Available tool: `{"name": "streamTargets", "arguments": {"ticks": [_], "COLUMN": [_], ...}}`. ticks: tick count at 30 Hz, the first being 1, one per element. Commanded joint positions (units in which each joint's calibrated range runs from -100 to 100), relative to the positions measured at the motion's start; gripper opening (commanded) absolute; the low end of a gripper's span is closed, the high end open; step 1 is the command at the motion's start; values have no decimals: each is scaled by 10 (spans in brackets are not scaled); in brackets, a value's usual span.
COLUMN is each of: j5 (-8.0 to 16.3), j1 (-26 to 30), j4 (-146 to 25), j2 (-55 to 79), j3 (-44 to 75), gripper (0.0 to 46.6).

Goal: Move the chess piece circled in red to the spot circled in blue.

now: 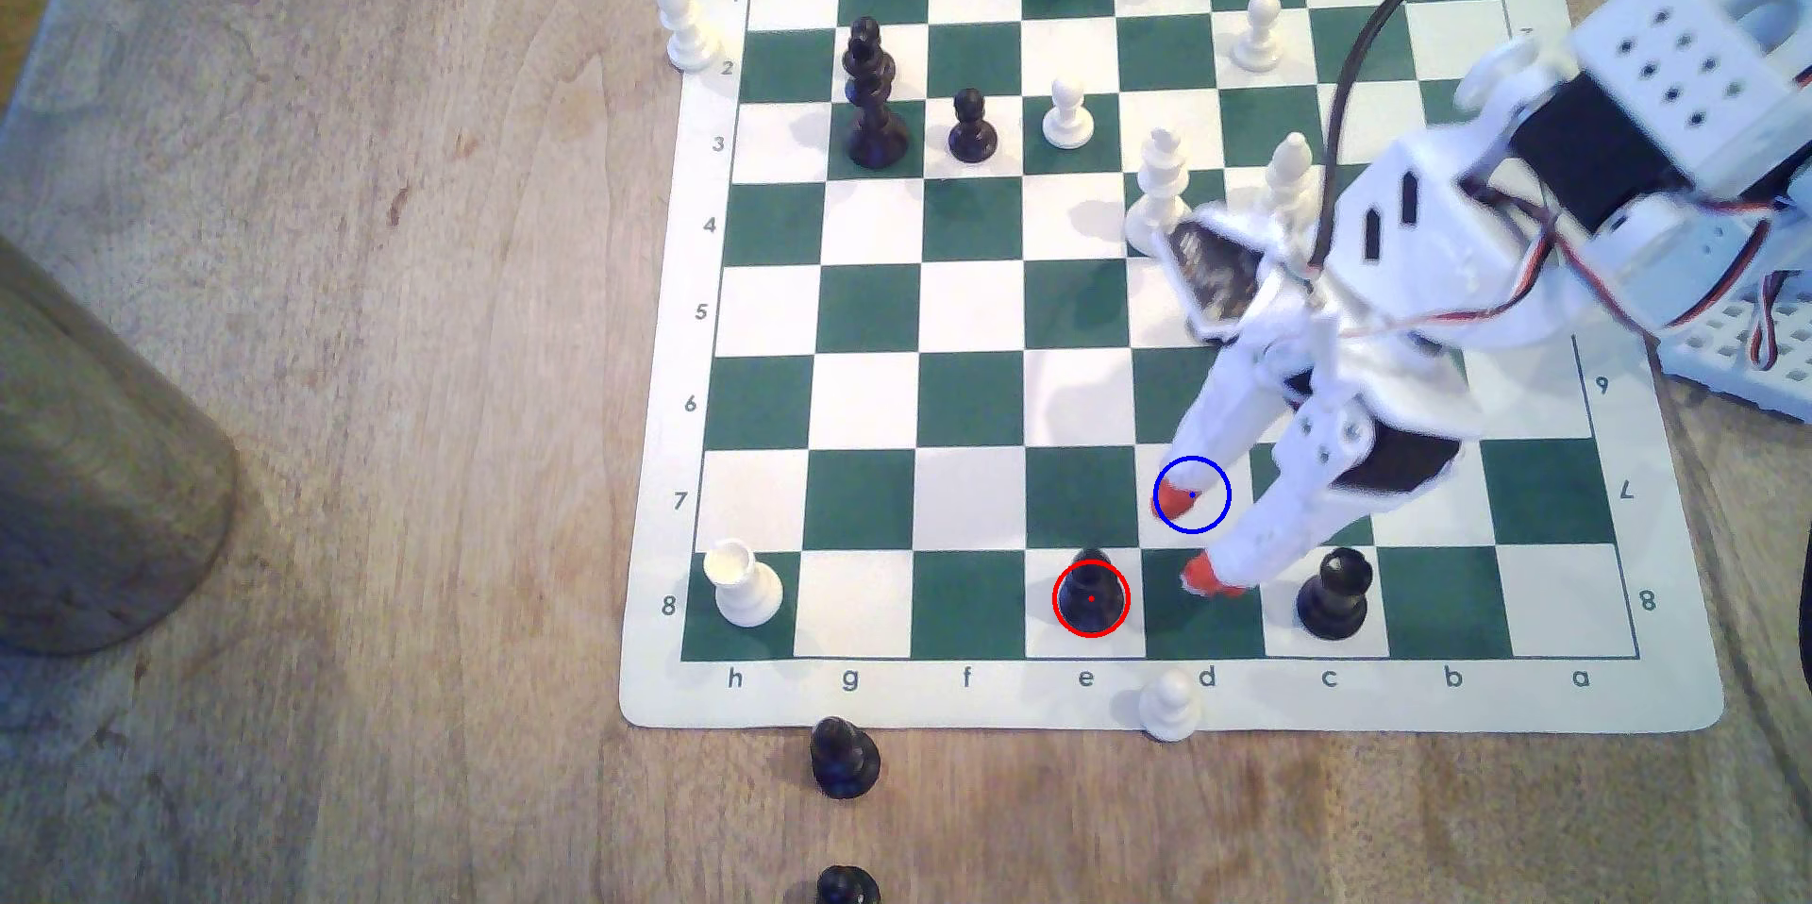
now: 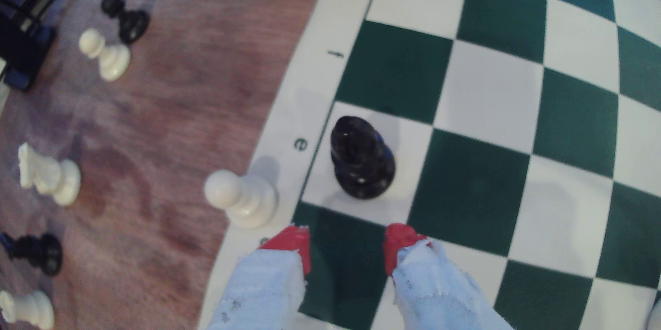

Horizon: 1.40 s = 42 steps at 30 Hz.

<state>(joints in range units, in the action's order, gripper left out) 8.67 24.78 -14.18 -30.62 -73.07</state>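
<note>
The chess piece circled in red (image 1: 1090, 592) is a glossy black piece with a wide base, upright on white square e8 at the board's near edge. In the wrist view the same black piece (image 2: 361, 160) stands just beyond my fingertips. The spot circled in blue (image 1: 1208, 512) is white square d7, one square diagonally from the piece. My gripper (image 1: 1194, 537) hangs open over d7 and d8, to the exterior view's right of the piece, holding nothing. One red fingertip (image 1: 1173, 500) sits inside the blue ring, the other red fingertip (image 1: 1211, 574) over d8. In the wrist view my gripper (image 2: 346, 244) is open.
A black rook-like piece (image 1: 1333, 592) stands on c8, close behind my fingers. A white pawn (image 1: 1169, 703) rests on the mat's border below d8. A white rook (image 1: 745, 583) is on h8. Several white pieces (image 1: 1159, 189) stand near my arm. Loose pieces (image 2: 107, 54) lie on the wooden table.
</note>
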Motion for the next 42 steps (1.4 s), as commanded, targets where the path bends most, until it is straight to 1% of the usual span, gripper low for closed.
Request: {"name": "streamTargets", "arguments": {"ticks": [1, 3, 11, 22, 28, 39, 42], "j5": [7, 11, 11, 9, 9, 11, 11], "j1": [3, 1, -3, -14, -17, -10, -10], "j4": [53, 70, 97, 113, 122, 133, 139], "j2": [29, 41, 96, 132, 145, 163, 169], "j3": [61, 70, 98, 111, 117, 129, 131], "gripper": [128, 123, 118, 128, 126, 117, 122]}}
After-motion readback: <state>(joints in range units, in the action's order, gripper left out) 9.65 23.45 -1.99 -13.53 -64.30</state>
